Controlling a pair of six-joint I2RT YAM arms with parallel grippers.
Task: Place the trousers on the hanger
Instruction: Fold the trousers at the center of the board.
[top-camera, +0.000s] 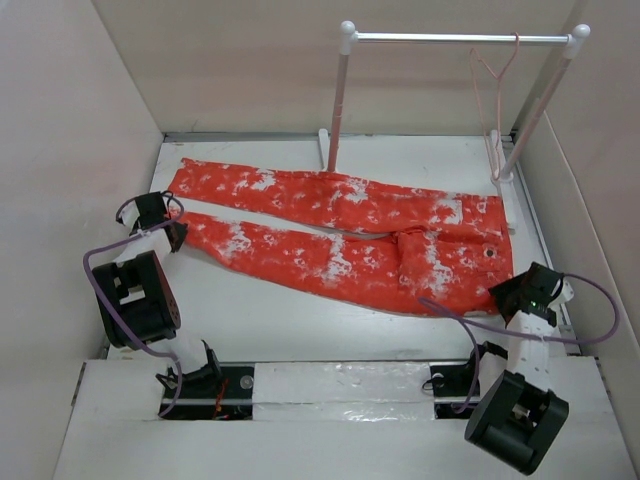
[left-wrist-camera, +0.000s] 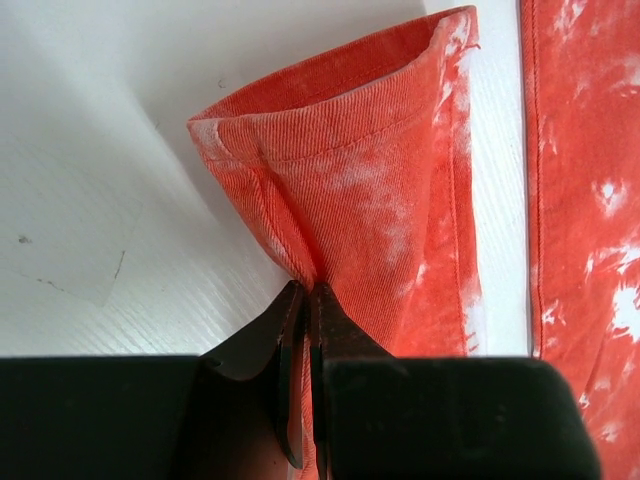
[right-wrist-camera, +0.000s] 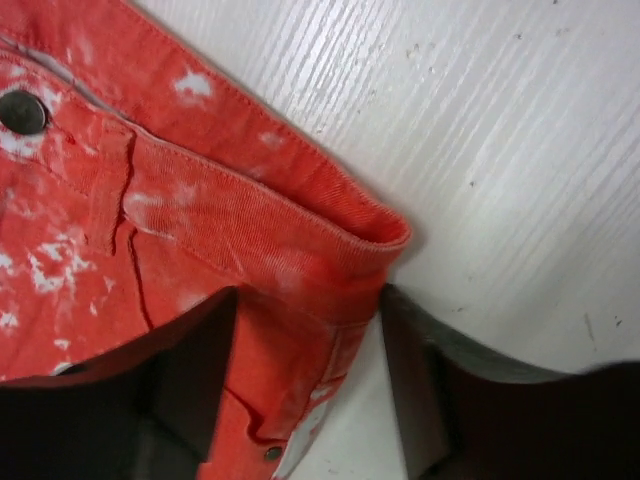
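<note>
Orange-red trousers (top-camera: 400, 255): left pincer (left-wrist-camera: 305, 292) tight on a leg hem, right pincer (right-wrist-camera: 308, 297) agape astride the waistband.

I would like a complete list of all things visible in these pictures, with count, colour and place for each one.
white table: one, white, under everything
white metal rail on posts: one, white, table's far side
thin pinkish-red wire hanger: one, pinkish-red, hanging on the rail, far right
orange-red cloth trousers with white splotches: one, orange-red, spread across the table
left gripper: one, black, shut on a trouser leg's hem
right gripper: one, black, open astride the waistband corner
</note>
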